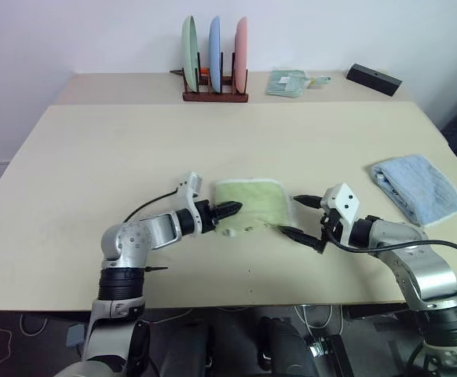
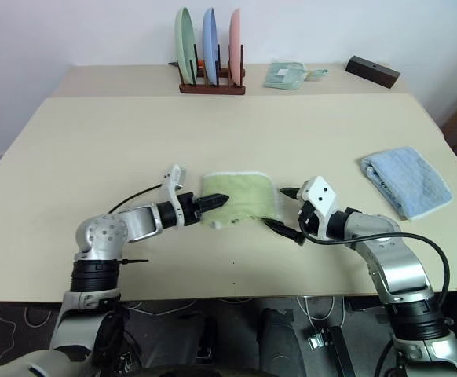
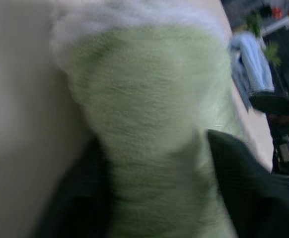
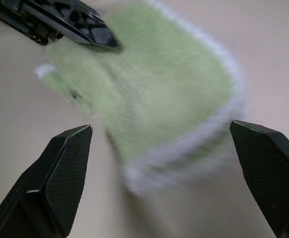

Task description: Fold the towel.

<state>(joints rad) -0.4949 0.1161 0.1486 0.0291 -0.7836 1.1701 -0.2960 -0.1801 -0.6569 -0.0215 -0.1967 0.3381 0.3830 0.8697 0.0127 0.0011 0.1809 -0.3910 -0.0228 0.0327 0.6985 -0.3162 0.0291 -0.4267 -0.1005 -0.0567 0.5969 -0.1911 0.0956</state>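
The towel (image 1: 250, 202), light green with white edging, lies folded into a small block near the table's front middle. My left gripper (image 1: 230, 210) reaches in from the left, level with the table, and is closing on the towel's left edge. In the left wrist view green cloth (image 3: 154, 124) fills the gap between the two black fingers (image 3: 80, 198). My right gripper (image 1: 301, 217) stands open just right of the towel, its fingers (image 4: 65, 168) spread wide and holding nothing. The towel's white-edged right side (image 4: 184, 144) faces it.
A light blue folded towel (image 1: 417, 187) lies at the right of the table (image 1: 95, 157). At the back stand a wooden rack with three plates (image 1: 215, 59), a small pale mint dustpan (image 1: 287, 82) and a black box (image 1: 374, 78).
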